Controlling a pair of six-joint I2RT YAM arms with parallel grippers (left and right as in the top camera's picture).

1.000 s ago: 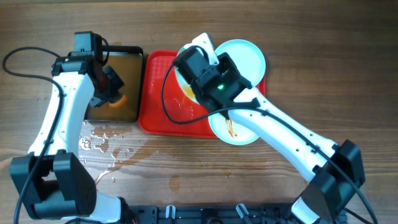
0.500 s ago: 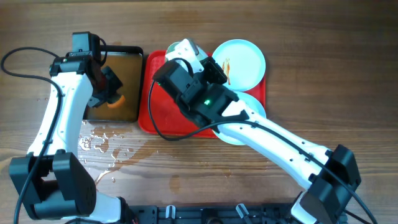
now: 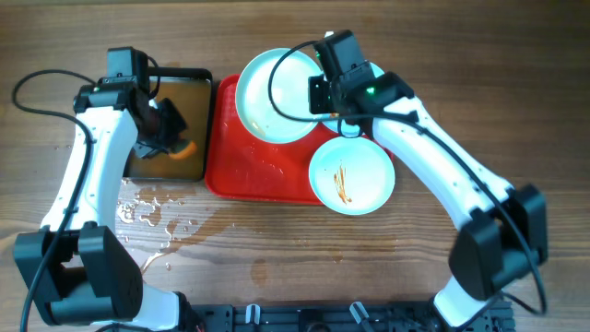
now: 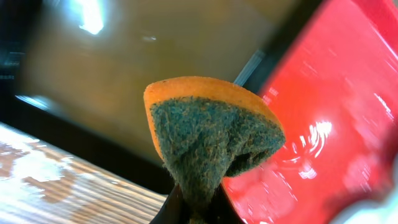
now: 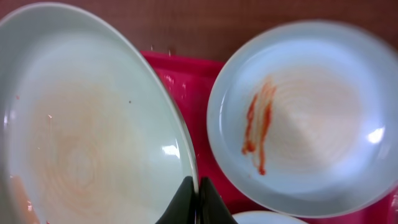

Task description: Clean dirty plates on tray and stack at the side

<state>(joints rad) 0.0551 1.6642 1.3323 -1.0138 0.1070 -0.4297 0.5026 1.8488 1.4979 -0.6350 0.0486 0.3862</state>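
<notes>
My right gripper is shut on the rim of a pale plate with a faint orange smear, held over the far left part of the red tray. In the right wrist view the jaws pinch that plate's edge. A second plate with sauce streaks lies at the tray's near right. A third plate is mostly hidden under my right arm. A streaked plate lies on the tray beside the held one. My left gripper is shut on an orange and green sponge.
A black pan of brownish water stands left of the tray, under the sponge, and shows in the left wrist view. Spilled water lies on the wooden table in front of the pan. Cables hang off both arms.
My right arm turned and came down a little, carrying its plate, which now shows face up over the tray's far left. The near right plate is uncovered. The left arm barely moved.
</notes>
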